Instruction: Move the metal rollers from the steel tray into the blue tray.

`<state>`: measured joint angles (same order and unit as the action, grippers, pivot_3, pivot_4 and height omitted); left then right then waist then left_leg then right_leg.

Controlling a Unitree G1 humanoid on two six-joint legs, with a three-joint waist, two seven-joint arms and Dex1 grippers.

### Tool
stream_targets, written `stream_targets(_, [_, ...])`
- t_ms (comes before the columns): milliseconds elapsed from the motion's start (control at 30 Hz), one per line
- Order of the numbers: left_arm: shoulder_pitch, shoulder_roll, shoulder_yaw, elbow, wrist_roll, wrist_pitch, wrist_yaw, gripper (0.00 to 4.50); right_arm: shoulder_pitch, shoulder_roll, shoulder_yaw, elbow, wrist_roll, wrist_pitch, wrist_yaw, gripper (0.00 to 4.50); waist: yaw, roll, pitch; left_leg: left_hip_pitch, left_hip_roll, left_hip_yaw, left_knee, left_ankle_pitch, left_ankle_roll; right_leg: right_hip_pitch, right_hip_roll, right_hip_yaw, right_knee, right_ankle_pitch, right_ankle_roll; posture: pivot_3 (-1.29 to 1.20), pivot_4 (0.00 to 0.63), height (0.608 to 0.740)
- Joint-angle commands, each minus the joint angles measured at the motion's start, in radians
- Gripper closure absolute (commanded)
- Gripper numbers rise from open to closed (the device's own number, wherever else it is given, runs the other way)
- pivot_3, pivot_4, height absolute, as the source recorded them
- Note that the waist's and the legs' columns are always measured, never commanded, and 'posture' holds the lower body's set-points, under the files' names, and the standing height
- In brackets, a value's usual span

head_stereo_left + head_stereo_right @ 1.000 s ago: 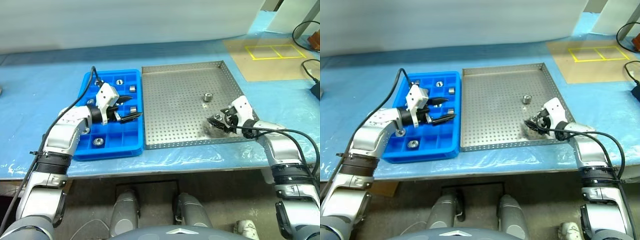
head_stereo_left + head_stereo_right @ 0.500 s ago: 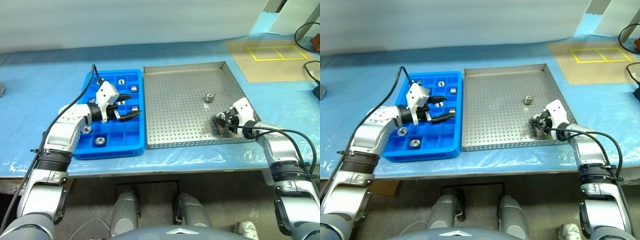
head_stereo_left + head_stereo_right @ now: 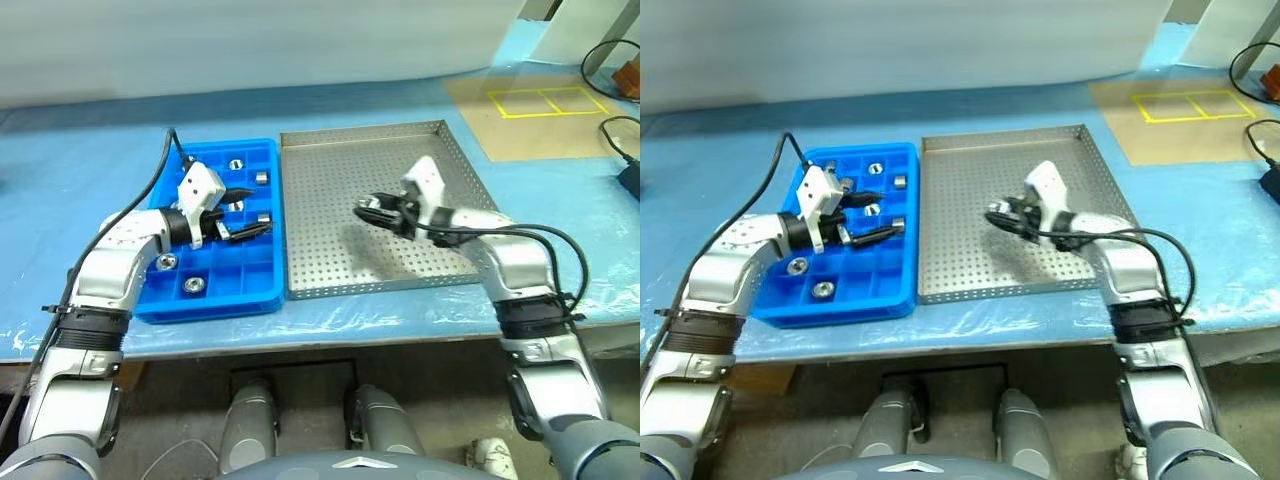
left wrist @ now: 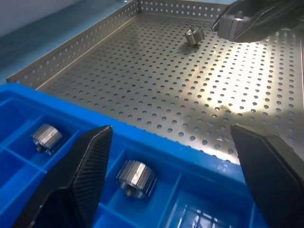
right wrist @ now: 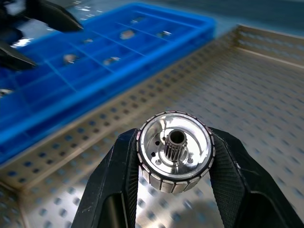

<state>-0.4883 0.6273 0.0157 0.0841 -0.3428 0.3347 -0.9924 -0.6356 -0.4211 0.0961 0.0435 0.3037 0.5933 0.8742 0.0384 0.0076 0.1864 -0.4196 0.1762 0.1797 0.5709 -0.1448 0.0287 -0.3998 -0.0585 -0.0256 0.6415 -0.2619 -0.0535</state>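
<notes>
Roller (image 5: pixel 175 151) sits clamped in right gripper (image 3: pixel 372 209) jaws over steel tray (image 3: pixel 330 255); blue tray (image 3: pixel 262 290) lies at nine o'clock, beneath left gripper (image 3: pixel 240 214), jaws apart.

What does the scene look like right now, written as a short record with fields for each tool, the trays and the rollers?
right tool: shut on a metal roller, raised above the steel tray
left tool: open, holding nothing, over the blue tray
roller left in steel tray: one loose roller, in the left wrist view
rollers in blue tray: several, in separate compartments, for example
tray layout: blue tray on the robot's left, beside the steel tray
</notes>
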Motion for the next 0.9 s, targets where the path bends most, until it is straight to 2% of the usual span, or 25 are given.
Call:
stream_targets(33, [0.041, 0.069, 0.065, -0.09, -0.04, 0.027, -0.027, 0.25, -0.069, 0.045, 0.06, -0.074, 0.046, 0.022, 0.05, 2.81, 0.007, 0.0, 0.0, -0.001, 0.0, 0.0, 0.0, 0.0, 0.0, -0.001, 0.0, 0.0, 0.0, 0.0, 0.0, -0.01, 0.15, 0.74])
stream_targets(267, [0.218, 0.203, 0.173, -0.237, -0.088, 0.078, -0.062, 0.25, -0.129, 0.098, 0.177, -0.023, 0.029, -0.024, 0.153, 2.81, 0.04, -0.001, 0.0, -0.003, -0.001, 0.0, -0.002, 0.001, -0.001, -0.002, -0.001, -0.001, -0.001, 0.0, 0.0, 0.12, 0.15, 0.74])
stream_targets(500, [0.467, 0.262, 0.263, -0.458, -0.15, 0.146, -0.073, 0.25, -0.13, 0.123, 0.225, 0.058, 0.016, -0.031, 0.204, 2.81, 0.069, -0.001, 0.0, 0.0, -0.002, -0.001, -0.009, 0.005, -0.008, -0.003, -0.001, -0.001, -0.001, 0.0, 0.0, 0.2, 0.15, 0.74])
stream_targets(633, [0.496, 0.258, 0.283, -0.498, -0.174, 0.174, -0.042, 0.25, -0.128, 0.137, 0.238, 0.095, 0.018, 0.002, 0.212, 2.81, 0.087, -0.001, 0.0, 0.001, -0.001, -0.002, -0.01, 0.005, -0.009, -0.003, 0.0, -0.001, -0.001, -0.001, -0.001, 0.22, 0.15, 0.74])
stream_targets(833, [0.483, 0.227, 0.244, -0.507, -0.165, 0.177, 0.007, 0.25, -0.114, 0.147, 0.284, 0.163, -0.039, 0.018, 0.203, 2.81, 0.09, -0.001, 0.0, 0.002, -0.002, -0.002, -0.01, 0.006, -0.01, -0.003, 0.0, 0.0, -0.001, -0.001, -0.001, 0.2, 0.15, 0.74])
stream_targets(900, [0.462, 0.223, 0.23, -0.49, -0.164, 0.175, 0.013, 0.25, -0.105, 0.146, 0.275, 0.143, -0.02, 0.037, 0.214, 2.07, 0.091, -0.001, 0.0, 0.002, -0.002, -0.002, -0.01, 0.006, -0.01, -0.003, 0.0, 0.0, -0.001, -0.001, -0.001, 0.2, 0.15, 0.74])
